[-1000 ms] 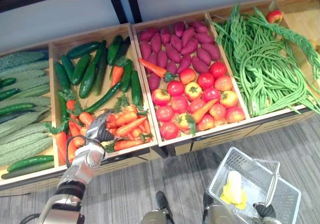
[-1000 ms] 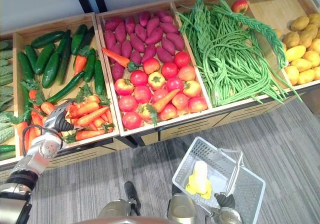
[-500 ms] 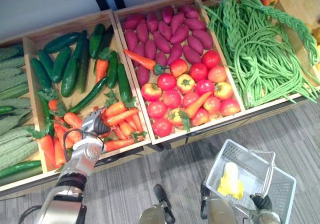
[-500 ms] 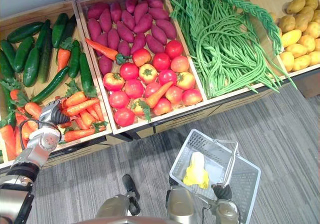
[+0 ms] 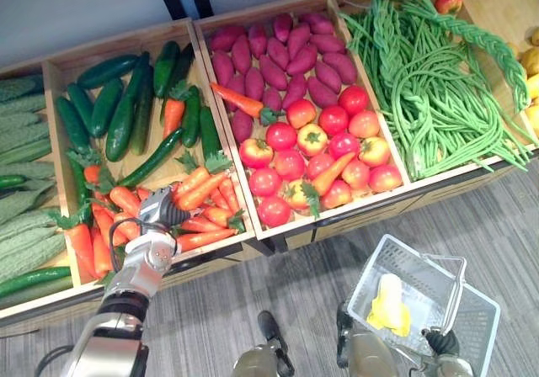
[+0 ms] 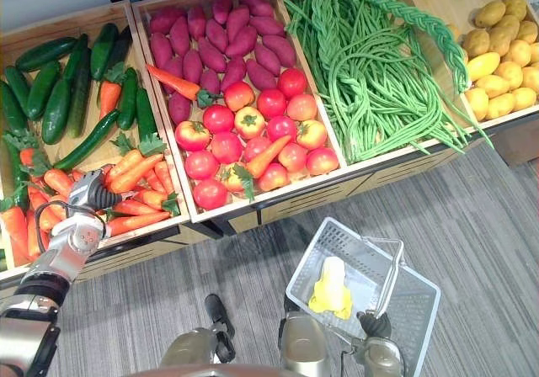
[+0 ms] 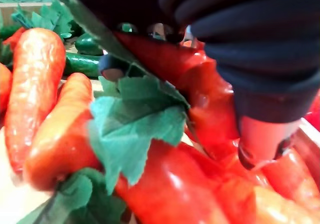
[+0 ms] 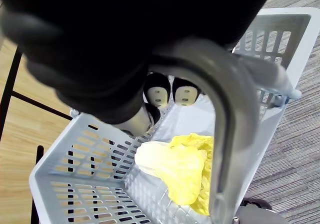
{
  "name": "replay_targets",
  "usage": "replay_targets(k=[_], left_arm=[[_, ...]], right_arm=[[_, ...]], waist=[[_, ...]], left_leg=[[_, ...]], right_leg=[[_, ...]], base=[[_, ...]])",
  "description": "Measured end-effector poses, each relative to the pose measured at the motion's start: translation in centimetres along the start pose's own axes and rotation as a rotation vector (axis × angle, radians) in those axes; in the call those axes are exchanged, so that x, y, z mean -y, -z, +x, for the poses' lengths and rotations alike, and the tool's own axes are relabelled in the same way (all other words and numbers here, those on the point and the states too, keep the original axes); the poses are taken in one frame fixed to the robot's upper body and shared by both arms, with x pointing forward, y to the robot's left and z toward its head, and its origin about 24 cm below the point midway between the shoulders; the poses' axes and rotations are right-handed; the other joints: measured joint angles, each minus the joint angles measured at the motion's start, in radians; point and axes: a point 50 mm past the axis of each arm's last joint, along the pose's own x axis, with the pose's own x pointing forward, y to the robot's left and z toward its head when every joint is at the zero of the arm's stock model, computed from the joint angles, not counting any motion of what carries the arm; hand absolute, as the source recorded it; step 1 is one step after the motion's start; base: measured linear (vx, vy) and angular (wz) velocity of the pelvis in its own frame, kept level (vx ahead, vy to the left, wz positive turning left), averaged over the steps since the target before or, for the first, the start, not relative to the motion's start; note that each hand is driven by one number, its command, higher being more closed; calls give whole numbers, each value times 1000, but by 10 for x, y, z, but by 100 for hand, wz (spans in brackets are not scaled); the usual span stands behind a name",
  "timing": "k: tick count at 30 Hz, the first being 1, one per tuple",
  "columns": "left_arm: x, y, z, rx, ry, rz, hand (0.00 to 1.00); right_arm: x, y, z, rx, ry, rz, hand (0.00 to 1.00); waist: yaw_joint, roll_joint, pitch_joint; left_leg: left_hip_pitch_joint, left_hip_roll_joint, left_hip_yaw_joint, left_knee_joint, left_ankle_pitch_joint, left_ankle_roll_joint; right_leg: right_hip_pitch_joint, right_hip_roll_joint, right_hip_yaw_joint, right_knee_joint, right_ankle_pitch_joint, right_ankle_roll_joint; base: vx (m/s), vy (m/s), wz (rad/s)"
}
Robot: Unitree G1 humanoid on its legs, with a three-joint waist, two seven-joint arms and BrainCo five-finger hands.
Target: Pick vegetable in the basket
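Observation:
My left hand point(image 5: 162, 212) is down in the carrot pile point(image 5: 202, 202) at the front of the second wooden bin. In the left wrist view its dark-tipped fingers point(image 7: 112, 70) and thumb are curled round an orange carrot point(image 7: 200, 89) with green leaves. My right hand point(image 5: 441, 342) is shut on the handle point(image 8: 227, 134) of a grey plastic basket point(image 5: 476, 331) that hangs low over the floor at the lower right. In the basket lies a pale yellow leafy vegetable point(image 8: 175, 171).
Wooden bins run across the stand: bitter gourds point(image 5: 25, 133) at the far left, cucumbers point(image 5: 122, 112) behind the carrots, purple sweet potatoes point(image 5: 282, 57) and tomatoes point(image 5: 324, 154), long beans point(image 5: 434, 82), potatoes point(image 6: 501, 57) at the right. Grey carpet point(image 5: 253, 310) lies in front.
My left hand's fingers have curled in round a carrot in the pile. The camera has shifted a little. The right hand and basket are as before.

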Motion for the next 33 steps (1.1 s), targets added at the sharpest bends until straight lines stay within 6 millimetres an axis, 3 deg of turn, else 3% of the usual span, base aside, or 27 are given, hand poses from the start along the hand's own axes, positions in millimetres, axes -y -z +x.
replay_targets(k=[5,8,14,16,20,26,30,33], left_arm=[[-12,-5,2,30,-76,1,100],[-17,-10,2,64,-103,0,100],[-50,-22,3,209,-185,51,100],[-63,-30,4,275,-213,69,100],[-71,-51,2,425,-217,70,100],[-49,-104,-19,746,-78,40,100],[-32,-133,-40,929,45,-21,100],[-19,-156,-63,1073,154,-74,100]], right_arm=[[6,7,-2,-28,29,-4,100],[14,13,-3,-46,66,-20,100],[41,19,-3,-69,128,-102,100],[54,12,-1,-46,148,-165,100],[75,-8,4,28,154,-247,100],[91,-45,8,166,86,-393,100],[78,-70,3,303,-45,-525,100],[72,-92,-6,422,-137,-632,100]], waist=[[3,0,-7],[3,1,-47],[4,0,-101],[5,0,-111],[2,-2,-122],[-4,-28,-154],[-30,-24,-175],[-46,-33,-188]], left_leg=[[30,-1,-11,0,0,0],[33,-3,-21,0,1,2],[69,-4,-17,-7,3,2],[83,-8,2,-8,4,5],[97,-14,43,-8,-4,5],[108,-9,116,-8,-23,16],[123,51,195,-8,-28,19],[140,69,281,-7,-27,18]], right_leg=[[40,-2,-16,-6,0,0],[52,-4,-26,-14,0,0],[86,-4,-24,-14,0,0],[89,-6,-12,-15,2,3],[99,-9,19,-37,24,14],[99,4,82,-92,114,17],[72,59,82,-81,222,-2],[45,70,83,-54,240,-7]], base=[[0,2,8],[-10,5,9],[-28,4,-1],[-58,13,-18],[-81,28,-27],[-56,26,-35],[-59,9,-29],[-40,25,-30]])
